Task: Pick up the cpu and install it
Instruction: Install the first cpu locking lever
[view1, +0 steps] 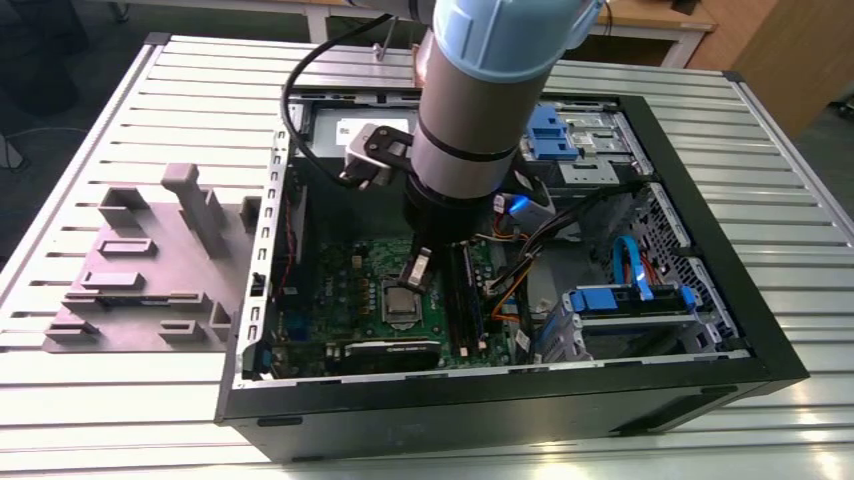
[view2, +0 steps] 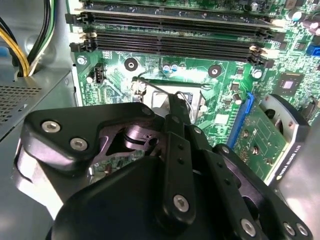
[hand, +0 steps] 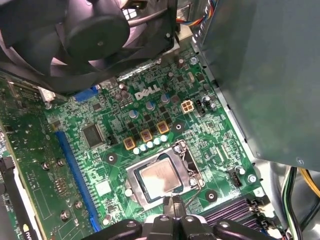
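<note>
The cpu (hand: 159, 178) lies flat in its socket on the green motherboard (hand: 150, 125), with the metal socket frame (hand: 186, 159) around it, as the first wrist view shows. The end effector (hand: 172, 206) hangs just beside the near edge of that socket, its two thin fingertips (hand: 168, 204) pressed together and pinching nothing that can be seen. In the exterior view the arm (view1: 467, 110) reaches down into the open computer case (view1: 667, 390), which stands on the slatted table (view1: 120, 130); a grey tray (view1: 134, 270) lies on the exterior view's left, right beside the case.

From here the risks seem to lie in the tight space. The fingertips sit close to the frame and its thin wire lever (hand: 197, 184), so a small sideways slip could catch the lever or scrape the board. If the chip is not fully level in the socket, pressing on it could bend the contacts beneath. The memory slots (view2: 175, 42) and loose cables (view1: 514, 265) near the arm could also be snagged.
</note>
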